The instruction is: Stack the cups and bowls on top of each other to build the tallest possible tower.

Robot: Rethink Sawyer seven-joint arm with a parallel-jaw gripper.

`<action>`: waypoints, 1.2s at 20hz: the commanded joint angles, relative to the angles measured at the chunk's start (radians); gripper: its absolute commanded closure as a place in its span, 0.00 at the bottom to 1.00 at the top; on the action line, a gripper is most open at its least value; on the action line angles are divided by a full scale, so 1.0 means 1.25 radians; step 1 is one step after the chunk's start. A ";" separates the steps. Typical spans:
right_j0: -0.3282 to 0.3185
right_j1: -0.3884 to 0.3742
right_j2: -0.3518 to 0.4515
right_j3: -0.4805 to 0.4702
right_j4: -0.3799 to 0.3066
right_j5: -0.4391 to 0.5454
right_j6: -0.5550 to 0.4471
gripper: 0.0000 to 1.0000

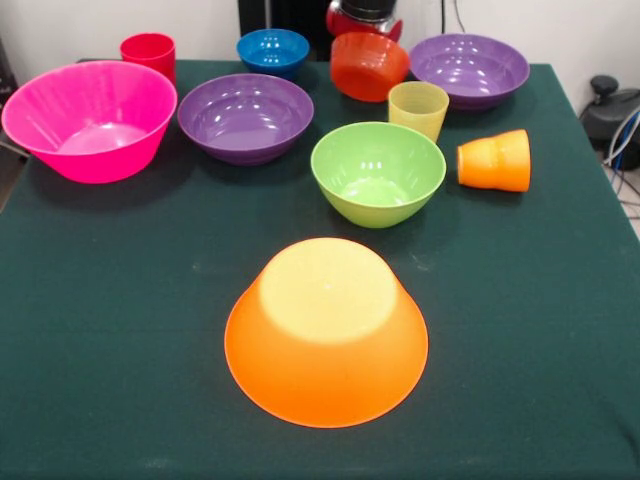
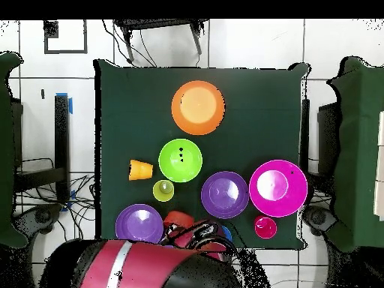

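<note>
A: The big orange bowl (image 1: 326,335) is seen upside down, with only a small gap to the green bowl. A ready base, it seems.

B: Beyond it, the green bowl (image 1: 378,172) is flanked by the tipped orange cup (image 1: 495,160) and the yellow cup (image 1: 418,108). That cup on its side may be rolled away if nudged.

A: The gripper (image 1: 365,12) is glimpsed at the back, just above the tilted orange-red bowl (image 1: 369,66). Whether its fingers are spread or pressed together cannot be told.

B: The risk is judged plain: the blue bowl (image 1: 273,51) and one purple bowl (image 1: 469,70) are crowded beside it, so neighbours could be knocked on descent.
</note>
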 commanded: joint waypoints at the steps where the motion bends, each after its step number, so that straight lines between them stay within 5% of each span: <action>1: 0.053 0.107 -0.063 -0.090 0.027 -0.080 0.034 0.00; 6: 0.051 0.116 -0.082 -0.092 0.030 -0.097 0.018 0.00; 17: -0.028 0.036 -0.007 -0.093 0.009 0.004 -0.024 0.00; 24: -0.021 0.034 0.015 -0.104 0.042 0.010 -0.007 0.00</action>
